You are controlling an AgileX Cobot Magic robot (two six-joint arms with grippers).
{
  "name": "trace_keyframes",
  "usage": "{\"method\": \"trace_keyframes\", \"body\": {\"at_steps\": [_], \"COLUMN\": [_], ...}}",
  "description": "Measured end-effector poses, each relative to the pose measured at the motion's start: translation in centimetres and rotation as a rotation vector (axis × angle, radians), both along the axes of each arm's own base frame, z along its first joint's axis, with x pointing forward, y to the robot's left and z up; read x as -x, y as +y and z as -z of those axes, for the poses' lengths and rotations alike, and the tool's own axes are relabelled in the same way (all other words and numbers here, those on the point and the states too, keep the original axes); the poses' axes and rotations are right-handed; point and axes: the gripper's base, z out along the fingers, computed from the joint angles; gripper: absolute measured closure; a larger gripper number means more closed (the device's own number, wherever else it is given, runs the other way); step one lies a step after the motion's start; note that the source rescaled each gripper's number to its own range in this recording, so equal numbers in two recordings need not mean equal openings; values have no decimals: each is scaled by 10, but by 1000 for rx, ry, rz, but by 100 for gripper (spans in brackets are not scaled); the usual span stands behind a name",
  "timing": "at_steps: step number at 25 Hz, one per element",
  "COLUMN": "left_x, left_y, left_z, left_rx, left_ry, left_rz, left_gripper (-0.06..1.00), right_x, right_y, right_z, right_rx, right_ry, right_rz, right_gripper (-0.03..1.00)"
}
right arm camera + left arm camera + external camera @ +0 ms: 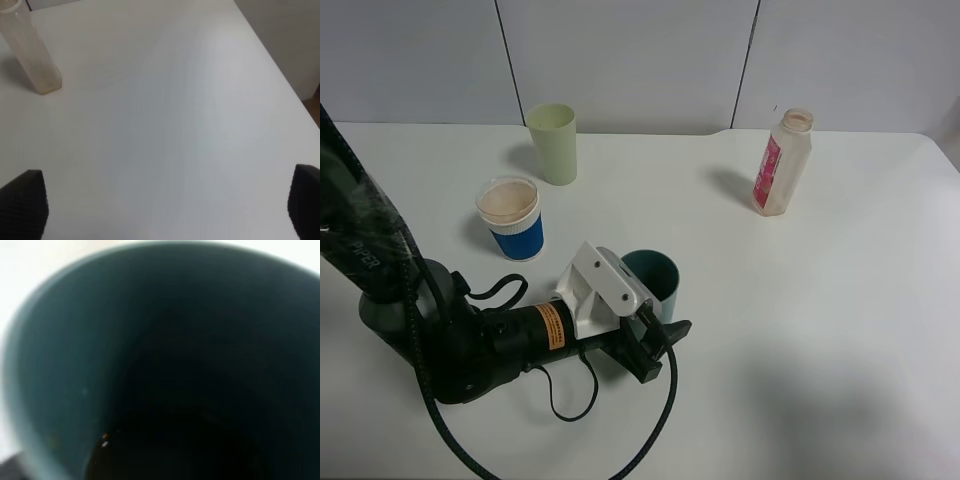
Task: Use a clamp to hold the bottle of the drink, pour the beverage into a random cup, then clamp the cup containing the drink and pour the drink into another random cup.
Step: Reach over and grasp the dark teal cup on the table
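We see the left tool (658,325) lying low over the white worktop (820,330), right at the teal cup (655,272), which stands upright. One black finger (665,338) sits at the cup's near side. The other is hidden behind the tool's white plate, so we cannot tell whether the tool is pinching the cup or only set around it. The left wrist view looks into that cup from very close and shows a dark inside with a little dark liquid (165,455) at the bottom.

Just behind the teal cup and to its left stands the blue cup with a white rim (512,222). Farther back on that side is the pale yellow-green tumbler (553,143). The bottle (782,165) stands upright and capless, well apart from the teal cup, behind it and to its right.

The right tool (164,202) hangs over the worktop with its fingers spread wide, and in its own view the bottle stands well apart from it.
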Motion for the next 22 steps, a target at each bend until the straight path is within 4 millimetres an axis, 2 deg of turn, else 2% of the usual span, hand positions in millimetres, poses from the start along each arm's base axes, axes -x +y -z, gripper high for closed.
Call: {"method": "trace_keyframes", "body": {"at_steps": [1,13,22], "left_x": [0,2,-4], "left_y": [0,-2,-2], "left_z": [0,-1,-22], "left_rx": [0,-2,48], "left_ry": [0,0,-42], "left_rz": [0,31,-18], "left_gripper": [94,93,93], "right_x": [0,0,0], "right_y": [0,0,0], "right_z": [0,0,0], "right_rx": [0,0,0], "right_ry": [0,0,0], "right_rz": [0,0,0], "right_gripper": [0,0,0]}}
